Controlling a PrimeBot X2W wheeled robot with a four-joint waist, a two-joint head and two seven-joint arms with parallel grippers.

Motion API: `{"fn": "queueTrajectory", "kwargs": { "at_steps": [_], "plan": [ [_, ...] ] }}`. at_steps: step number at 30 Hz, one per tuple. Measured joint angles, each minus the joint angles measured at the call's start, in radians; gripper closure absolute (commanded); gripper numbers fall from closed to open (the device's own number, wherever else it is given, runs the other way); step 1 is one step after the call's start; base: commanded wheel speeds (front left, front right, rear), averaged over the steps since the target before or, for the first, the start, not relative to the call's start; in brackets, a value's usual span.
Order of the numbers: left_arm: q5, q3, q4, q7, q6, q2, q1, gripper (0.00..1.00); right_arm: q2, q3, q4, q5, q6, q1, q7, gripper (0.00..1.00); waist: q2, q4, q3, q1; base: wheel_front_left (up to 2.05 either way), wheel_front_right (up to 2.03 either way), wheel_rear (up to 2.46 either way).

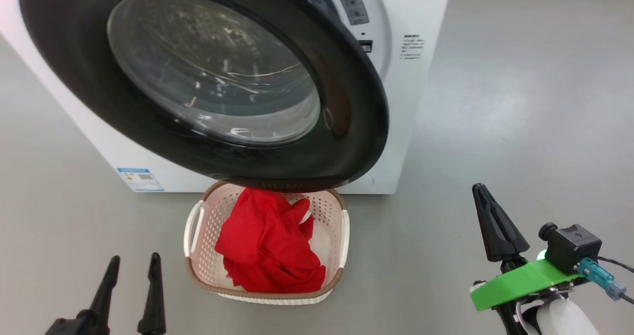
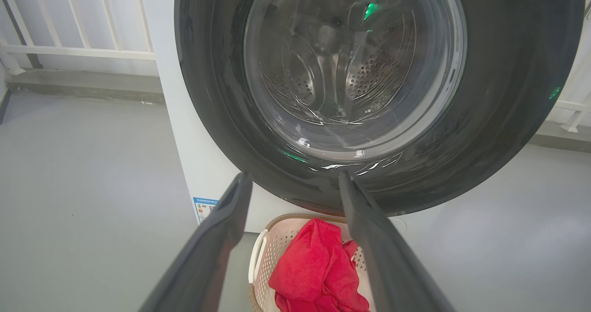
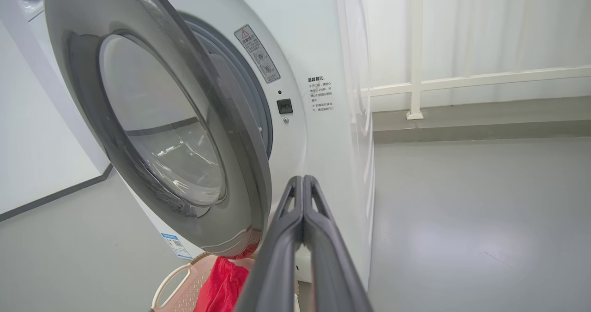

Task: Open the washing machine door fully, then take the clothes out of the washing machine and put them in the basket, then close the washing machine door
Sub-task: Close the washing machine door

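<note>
Your right gripper (image 1: 478,189) is closed, empty, the washing machine door (image 1: 346,102) ahead-left of it; your left gripper (image 1: 135,256) gapes, basket (image 1: 344,236) of clothes (image 1: 267,241) ahead to its right.

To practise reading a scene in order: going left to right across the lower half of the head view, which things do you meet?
left gripper, open → basket holding the clothes → right gripper, shut

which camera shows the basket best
The head view: nearly the whole basket shows, far rim under the washing machine door. The left wrist view cuts it at the bottom edge; the right wrist view catches one corner.
</note>
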Motion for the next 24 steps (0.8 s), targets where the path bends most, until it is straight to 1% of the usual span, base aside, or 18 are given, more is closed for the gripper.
{"fn": "queueTrajectory", "kwargs": {
  "at_steps": [5,9,18,24],
  "plan": [
    [-0.004,-0.036,0.000,0.000,0.000,-0.001,-0.011,0.00,0.001,0.017,0.035,0.000,0.000,-0.044,0.000,1.00,0.0000,0.039,0.008,0.0000,0.00,0.00,0.00],
    [-0.028,-0.058,-0.001,0.000,0.000,-0.001,-0.023,0.00,0.004,0.035,0.054,0.002,0.000,-0.096,0.000,1.00,0.0000,0.068,0.019,0.0000,0.00,0.00,0.00],
    [-0.064,-0.123,-0.011,0.000,0.003,-0.002,-0.081,0.00,0.001,0.066,0.096,0.011,0.000,-0.230,0.000,1.00,0.0000,0.117,0.076,0.0000,0.00,0.00,0.00],
    [-0.078,-0.155,-0.018,0.000,0.021,-0.003,-0.104,0.00,-0.006,0.070,0.128,0.011,0.000,-0.302,0.000,1.00,0.0000,0.144,0.121,0.0000,0.00,0.00,0.00]
  ]
}}
